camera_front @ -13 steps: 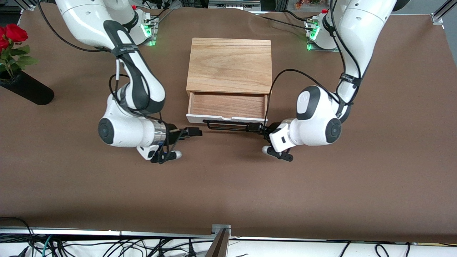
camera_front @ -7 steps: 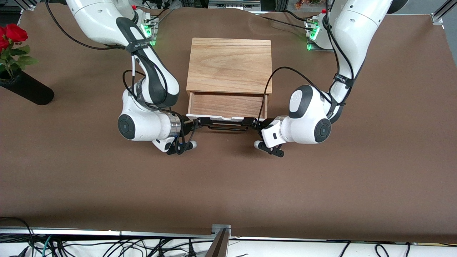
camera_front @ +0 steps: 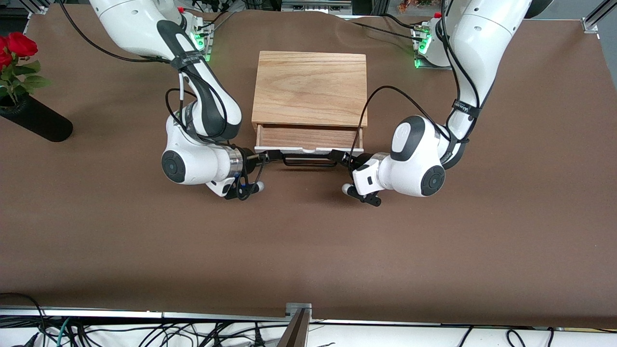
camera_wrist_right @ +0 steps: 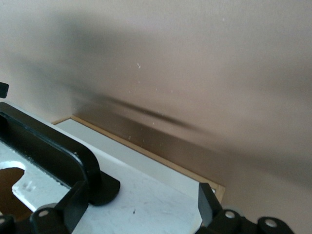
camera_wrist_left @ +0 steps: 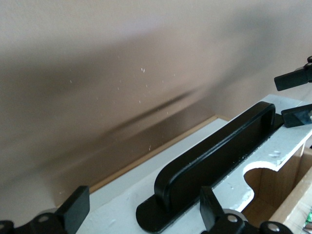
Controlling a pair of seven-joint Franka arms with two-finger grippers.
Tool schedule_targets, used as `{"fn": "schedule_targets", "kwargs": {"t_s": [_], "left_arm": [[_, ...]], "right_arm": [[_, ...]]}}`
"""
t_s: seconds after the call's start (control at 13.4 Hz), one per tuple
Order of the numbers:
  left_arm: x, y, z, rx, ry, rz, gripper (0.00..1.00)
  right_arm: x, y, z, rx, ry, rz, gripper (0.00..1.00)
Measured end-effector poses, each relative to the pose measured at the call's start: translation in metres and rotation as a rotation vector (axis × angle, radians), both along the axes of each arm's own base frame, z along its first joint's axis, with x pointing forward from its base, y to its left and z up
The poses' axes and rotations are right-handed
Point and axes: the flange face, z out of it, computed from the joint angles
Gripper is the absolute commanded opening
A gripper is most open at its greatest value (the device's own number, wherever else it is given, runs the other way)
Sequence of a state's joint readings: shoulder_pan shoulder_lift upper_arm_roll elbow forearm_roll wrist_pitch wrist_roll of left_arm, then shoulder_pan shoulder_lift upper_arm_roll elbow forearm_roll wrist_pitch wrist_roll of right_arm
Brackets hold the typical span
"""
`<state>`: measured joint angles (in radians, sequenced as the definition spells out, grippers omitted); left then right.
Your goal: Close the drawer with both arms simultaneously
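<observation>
Drawer is partly open, sticking out of the oak box mid-worktop on the side facing the front camera. A strip of tray floor shows between the box edge and the white front panel.

Both hands are at the front panel, one at each end of the black wire handle:
- right hand: at the handle end toward the right arm's side of the worktop. Fingers spread wide in the right wrist view, open and holding nothing, with the handle foot and panel corner between them.
- left hand: at the handle's other end. Also spread wide in the left wrist view, holding nothing, straddling the handle's foot.

Key relation: the handle's long axis runs across the worktop from one arm's side to the other, parallel to the box front. The drawer slides at right angles to that, away from the front camera and into the box. Both hands sit on the camera side of the panel, so the push goes straight from hand to box. They look about level with each other and about equally far from the handle's middle.

My read: mid-push, with some travel left. The arms need matched pace; if one leads, the tray could skew and bind in the box.

Rose in black vase sits at the right arm's end, well apart.
</observation>
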<state>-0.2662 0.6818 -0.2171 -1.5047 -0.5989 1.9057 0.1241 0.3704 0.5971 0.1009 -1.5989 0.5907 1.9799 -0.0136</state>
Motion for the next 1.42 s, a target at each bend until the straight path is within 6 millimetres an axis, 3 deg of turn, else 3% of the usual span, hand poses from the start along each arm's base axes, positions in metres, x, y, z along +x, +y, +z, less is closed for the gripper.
{"fn": "schedule_targets", "kwargs": {"t_s": [0.75,1.42], "left_arm": [[-0.021,-0.003,-0.002,0.018,0.134,-0.065,1.00],[-0.041,-0.018,-0.002,0.184,0.344,0.076,1.00]], "right_arm": [[-0.057,0.001,-0.001,0.028,0.093,-0.021,1.00],[-0.071,0.009,-0.007,0.030,0.092,-0.021,1.00]]}}
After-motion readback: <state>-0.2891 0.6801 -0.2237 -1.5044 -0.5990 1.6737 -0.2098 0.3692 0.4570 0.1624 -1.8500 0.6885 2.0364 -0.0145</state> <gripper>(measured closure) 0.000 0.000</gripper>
